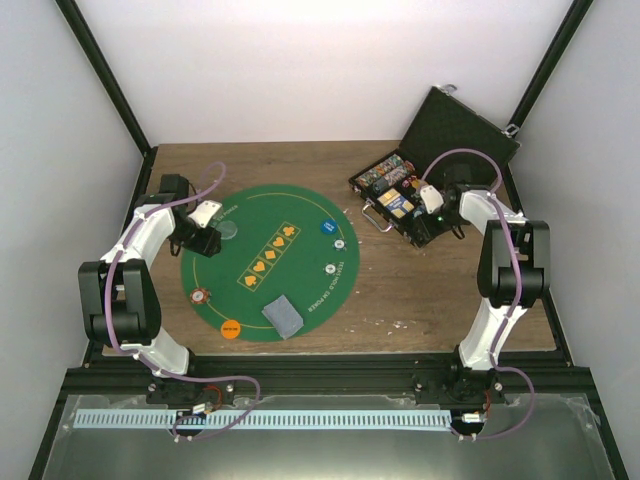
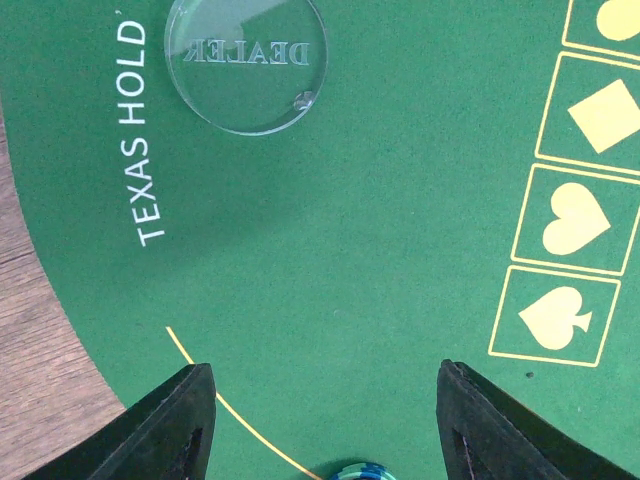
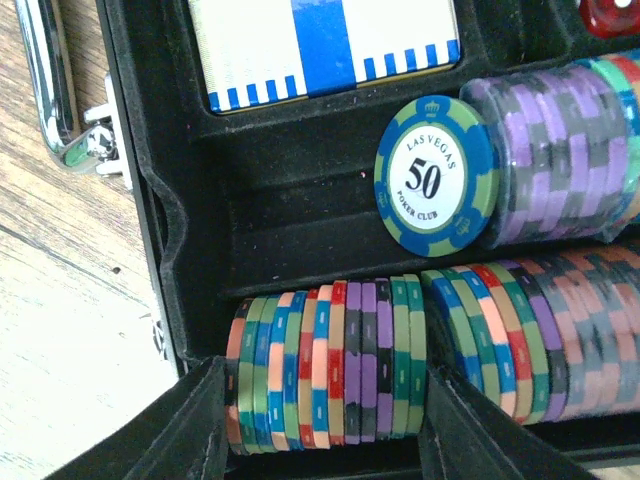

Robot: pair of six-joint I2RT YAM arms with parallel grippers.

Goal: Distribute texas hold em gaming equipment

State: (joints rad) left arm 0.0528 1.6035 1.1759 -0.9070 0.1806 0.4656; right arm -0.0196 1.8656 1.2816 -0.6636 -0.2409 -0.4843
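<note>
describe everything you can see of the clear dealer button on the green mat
The dealer button is a flat, round, see-through disc, plastic by its look, with DEALER engraved across it; the word reads inverted in the left wrist view. A small speck shows near its edge. It lies flat on the green felt mat, close to the white TEXAS HOLD lettering. Only the mat touches it; the left gripper hangs open, apart from it.

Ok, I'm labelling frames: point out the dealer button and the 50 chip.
dealer button [image 2: 246, 62], left wrist view, disc centre.
50 chip [image 3: 437, 175], right wrist view, printed face.
</note>
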